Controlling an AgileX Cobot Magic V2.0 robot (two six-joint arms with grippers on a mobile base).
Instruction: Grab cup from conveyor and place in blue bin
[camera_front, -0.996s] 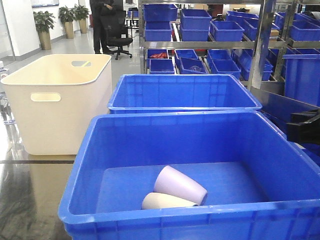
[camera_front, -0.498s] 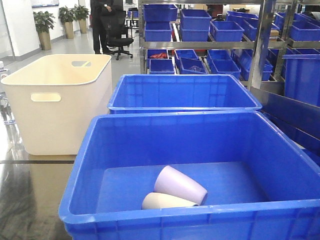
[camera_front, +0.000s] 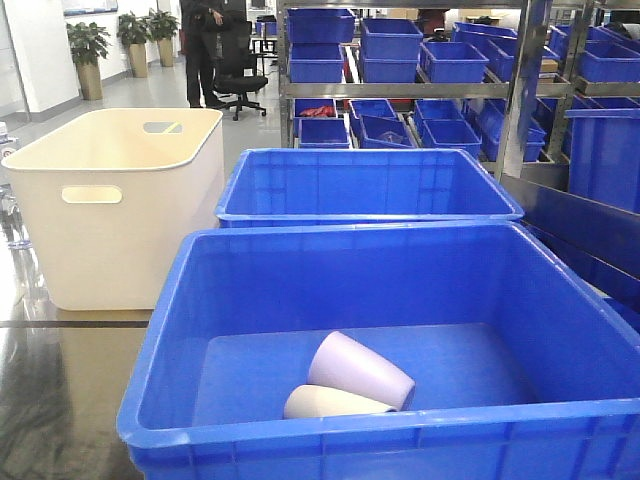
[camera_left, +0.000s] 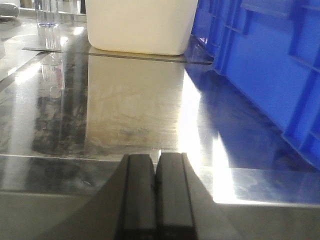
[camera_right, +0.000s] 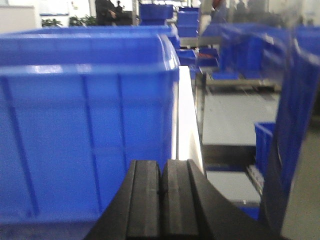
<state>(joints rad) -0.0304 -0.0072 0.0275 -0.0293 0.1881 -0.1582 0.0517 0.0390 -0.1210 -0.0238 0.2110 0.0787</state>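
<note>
The nearest blue bin (camera_front: 170, 330) holds two cups lying on their sides: a lilac cup (camera_front: 360, 368) and, in front of it, a cream cup (camera_front: 335, 403). The conveyor is out of view. Neither gripper shows in the front view. In the left wrist view my left gripper (camera_left: 156, 160) is shut and empty, low over a glossy table, with the blue bin's wall (camera_left: 265, 65) to its right. In the right wrist view my right gripper (camera_right: 161, 167) is shut and empty, close to the outer wall of a blue bin (camera_right: 85, 135).
A second blue bin (camera_front: 365, 185) stands behind the first. A cream tub (camera_front: 110, 200) with handle slots sits at the left, also in the left wrist view (camera_left: 140, 25). A clear bottle (camera_left: 47, 12) stands far left. Steel shelves (camera_front: 520, 90) of blue crates line the back and right.
Earlier a black part of the right arm showed at the right edge of the front view; it has since left that view. The cups and bins have not moved.
</note>
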